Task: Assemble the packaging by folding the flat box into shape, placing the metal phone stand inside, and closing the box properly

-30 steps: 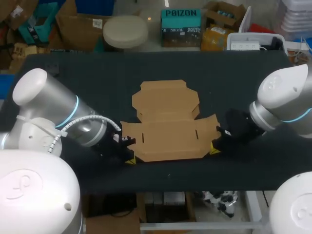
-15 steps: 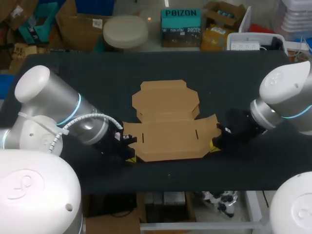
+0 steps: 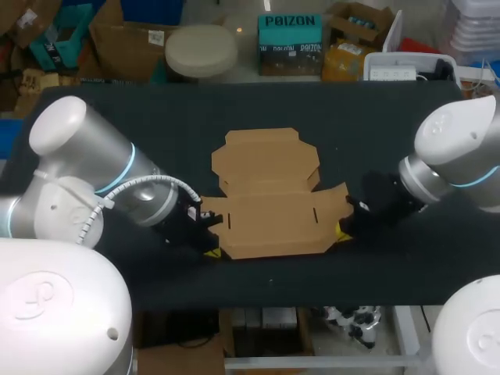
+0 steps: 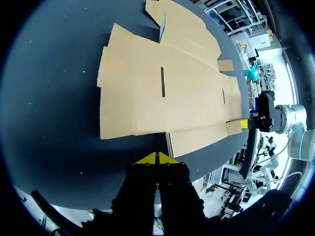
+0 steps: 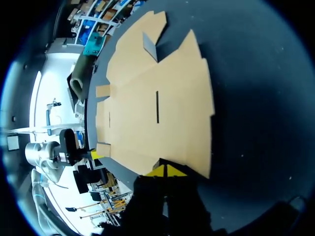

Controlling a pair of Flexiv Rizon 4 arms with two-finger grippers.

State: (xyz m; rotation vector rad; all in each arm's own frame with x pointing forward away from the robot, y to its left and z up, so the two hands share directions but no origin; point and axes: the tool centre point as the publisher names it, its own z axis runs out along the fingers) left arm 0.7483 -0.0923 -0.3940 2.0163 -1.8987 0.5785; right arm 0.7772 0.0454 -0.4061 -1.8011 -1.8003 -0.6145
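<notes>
Flat cardboard box (image 3: pixel 269 211) is lying light and bendy; its side flaps are likely the best holds. Left gripper (image 4: pixel 157 158) and right gripper (image 5: pixel 166 170) are sitting at its near corners, tips pinched together, empty.

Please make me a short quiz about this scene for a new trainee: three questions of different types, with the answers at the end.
1. True or false: the box is already folded into shape.
2. Where are the left gripper and the right gripper? A) one at each near corner of the box, on the table; B) both above the box's far flap; C) both on the same side of the box.
3. Does the phone stand show in any view? Answer in one word.
Key: 1 false, it lies flat; 2 A; 3 no.
</notes>
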